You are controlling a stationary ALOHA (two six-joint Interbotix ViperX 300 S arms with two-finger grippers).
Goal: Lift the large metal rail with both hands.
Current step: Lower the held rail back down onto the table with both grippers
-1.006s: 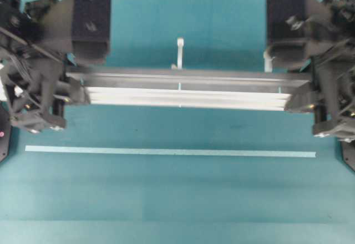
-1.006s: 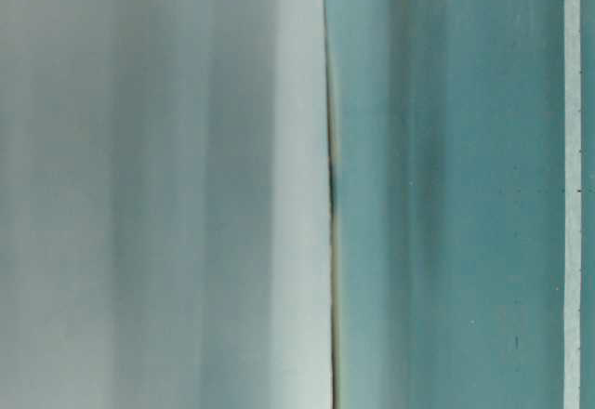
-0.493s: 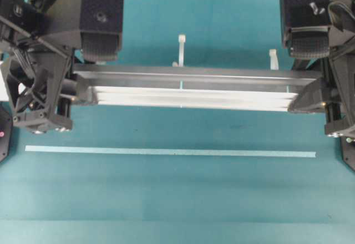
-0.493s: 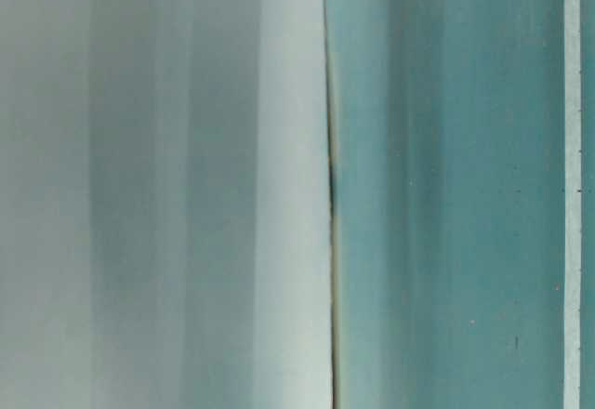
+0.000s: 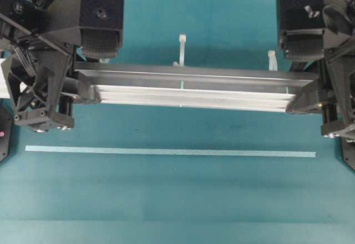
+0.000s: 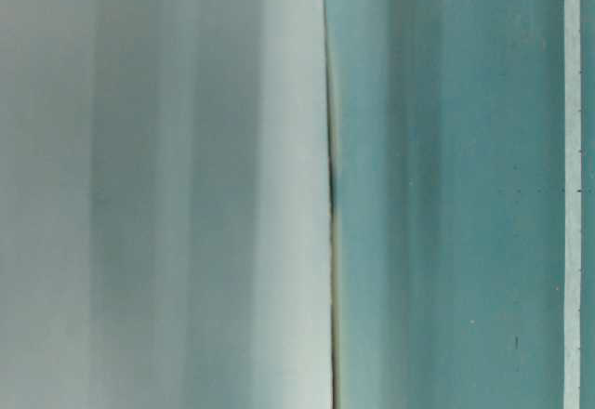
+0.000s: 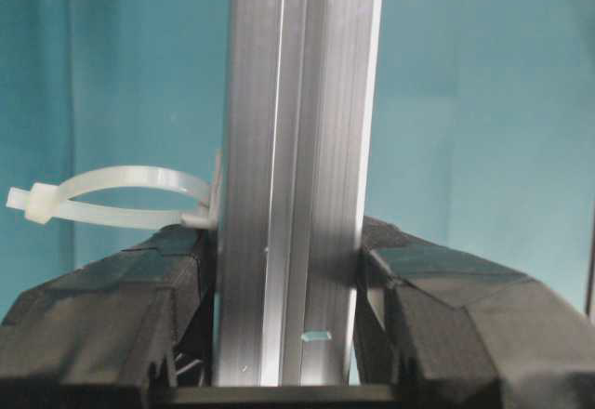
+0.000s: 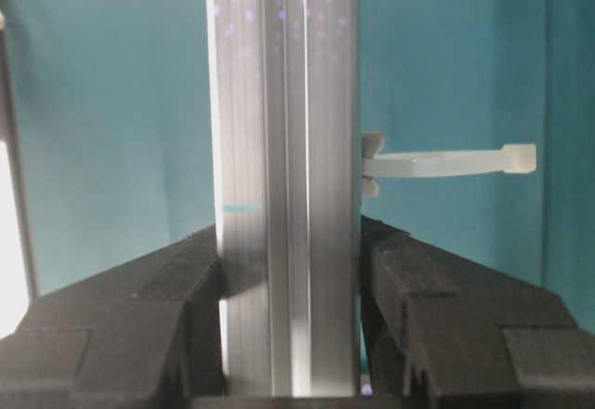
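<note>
The counter [image 5: 177, 199] is a flat teal surface. A thin pale tape stripe [image 5: 170, 152] runs level across the lower middle of the overhead view, apart from everything else and below the large metal rail [image 5: 194, 89] in the frame.

The rail spans most of the overhead frame, just above centre, running left to right. It is a silver extrusion with lengthwise grooves and bright, reflective faces. White zip-tie tails stand out from its far edge: one [image 5: 180, 50] near the middle, one [image 5: 272, 60] toward the right.

My left tool [image 7: 284, 335] is clenched on the rail's left end; its broad, blocky black pads [image 7: 139, 297] press both side faces. A looped zip tie [image 7: 112, 200] sits just beyond the left pad. My right tool [image 8: 288, 335] is clenched on the rail's right end in the same manner, with a straight zip-tie tail [image 8: 446, 161] projecting to the right above its pad.

The table-level view shows only blurred grey and teal bands; I cannot identify anything there.
</note>
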